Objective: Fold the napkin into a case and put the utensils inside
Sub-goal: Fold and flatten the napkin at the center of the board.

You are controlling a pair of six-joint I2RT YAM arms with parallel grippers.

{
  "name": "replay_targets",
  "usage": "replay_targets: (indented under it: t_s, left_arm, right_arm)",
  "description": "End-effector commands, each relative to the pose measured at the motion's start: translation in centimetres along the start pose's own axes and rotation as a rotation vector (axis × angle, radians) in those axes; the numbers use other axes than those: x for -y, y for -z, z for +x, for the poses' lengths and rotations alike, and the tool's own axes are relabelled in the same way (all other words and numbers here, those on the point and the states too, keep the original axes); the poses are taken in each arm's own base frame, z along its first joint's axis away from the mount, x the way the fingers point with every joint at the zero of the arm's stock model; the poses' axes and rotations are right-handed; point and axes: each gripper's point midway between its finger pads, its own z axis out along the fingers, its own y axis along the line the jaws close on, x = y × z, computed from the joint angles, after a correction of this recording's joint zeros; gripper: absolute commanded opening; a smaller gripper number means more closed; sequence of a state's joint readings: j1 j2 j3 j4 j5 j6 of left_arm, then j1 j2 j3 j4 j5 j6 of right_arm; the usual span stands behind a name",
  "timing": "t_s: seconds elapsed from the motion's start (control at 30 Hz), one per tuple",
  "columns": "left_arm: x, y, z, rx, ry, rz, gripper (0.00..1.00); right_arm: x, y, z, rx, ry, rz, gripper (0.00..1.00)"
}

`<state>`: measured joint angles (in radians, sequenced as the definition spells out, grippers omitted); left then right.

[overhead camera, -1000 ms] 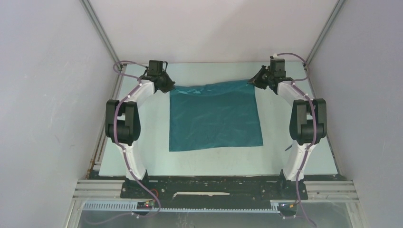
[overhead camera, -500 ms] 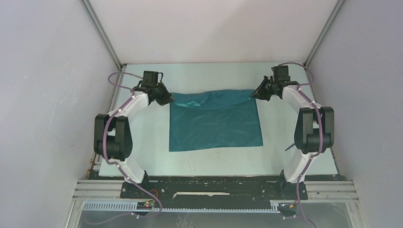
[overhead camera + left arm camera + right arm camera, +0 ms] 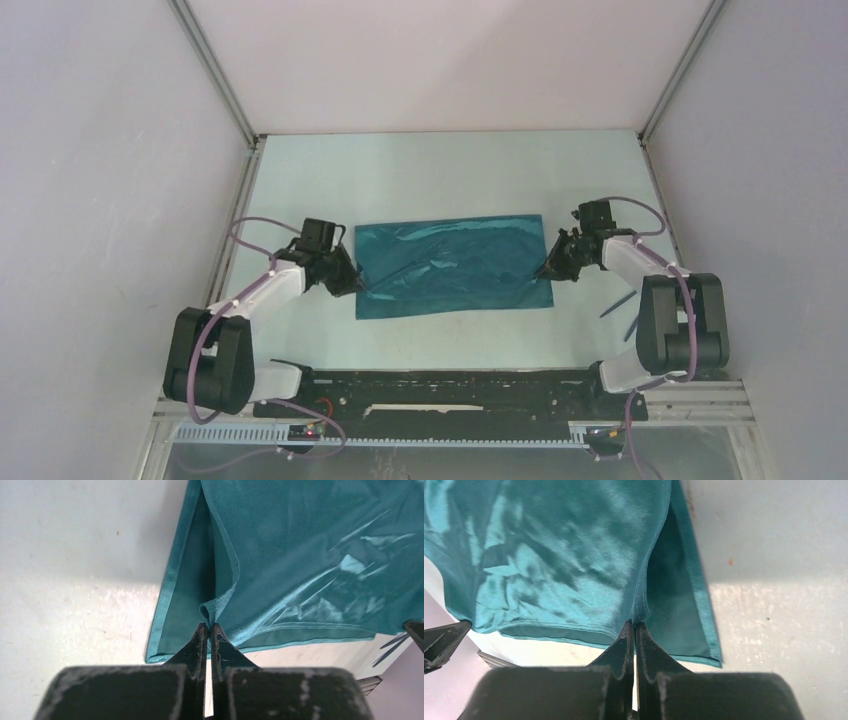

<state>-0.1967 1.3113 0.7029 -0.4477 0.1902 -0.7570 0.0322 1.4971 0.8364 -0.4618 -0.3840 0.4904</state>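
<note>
The teal satin napkin point(image 3: 450, 262) lies in the middle of the table, doubled over on itself, its upper layer drawn toward the near edge. My left gripper point(image 3: 356, 283) is shut on the upper layer's left corner, seen pinched in the left wrist view point(image 3: 209, 624). My right gripper point(image 3: 546, 272) is shut on the upper layer's right corner, seen in the right wrist view point(image 3: 634, 622). The lower layer point(image 3: 182, 605) shows beneath on both sides point(image 3: 679, 605). The two dark utensils point(image 3: 625, 310) lie on the table right of the napkin, beside the right arm; they also show in the left wrist view point(image 3: 395, 645).
The pale table point(image 3: 450, 170) is walled by white panels left, right and behind. A black rail point(image 3: 450, 385) with the arm bases runs along the near edge. The right arm's elbow point(image 3: 680, 320) stands close to the utensils.
Both grippers have pulled the napkin's far edge toward the near side, folding the cloth over itself. The napkin went from a spread square to a half-depth oblong.
</note>
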Motion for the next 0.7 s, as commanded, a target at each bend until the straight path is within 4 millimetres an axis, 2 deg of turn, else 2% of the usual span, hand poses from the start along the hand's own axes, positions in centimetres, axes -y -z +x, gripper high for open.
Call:
replay_targets:
  t_s: [0.0, 0.3, 0.6, 0.67]
  left_arm:
    - [0.3, 0.2, 1.1, 0.007, -0.002, 0.03, 0.0]
    - [-0.3, 1.6, 2.4, 0.027, -0.019, 0.015, 0.0]
    - [-2.4, 1.0, 4.2, -0.008, -0.008, -0.03, 0.0]
    - [-2.8, 1.3, 4.2, 0.006, -0.009, -0.042, 0.0]
  right_arm:
    - [0.5, 0.4, -0.2, 0.033, 0.039, -0.017, 0.0]
    - [1.1, 1.0, 0.7, 0.041, 0.041, -0.006, 0.0]
    - [1.8, 0.9, 1.9, 0.023, 0.037, 0.004, 0.0]
    - [2.4, 1.3, 1.6, 0.042, 0.014, 0.01, 0.0]
